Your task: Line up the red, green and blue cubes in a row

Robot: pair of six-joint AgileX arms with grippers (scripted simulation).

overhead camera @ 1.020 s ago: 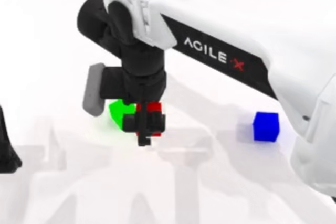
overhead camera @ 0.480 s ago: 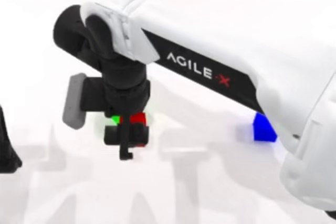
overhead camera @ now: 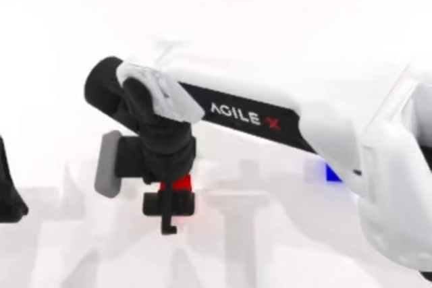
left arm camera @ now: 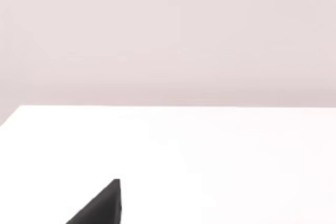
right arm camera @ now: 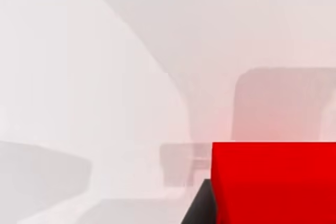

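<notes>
At the counter's (overhead camera: 61, 65) far left edge, the left arm's dark gripper (overhead camera: 8, 193) is only partly seen, parked; whether its fingers are spread cannot be told. Toward the middle left, the right gripper (overhead camera: 169, 202) is seen from above with its fingers pressed against the red cube (overhead camera: 181, 183), which appears pinched between them, though the wrist hides most of the contact. A plain bright red face is shown, glowing faintly onto the counter. Well to the right of those fingers, the blue cube (overhead camera: 332, 174) is glimpsed, mostly covered by the right arm.
</notes>
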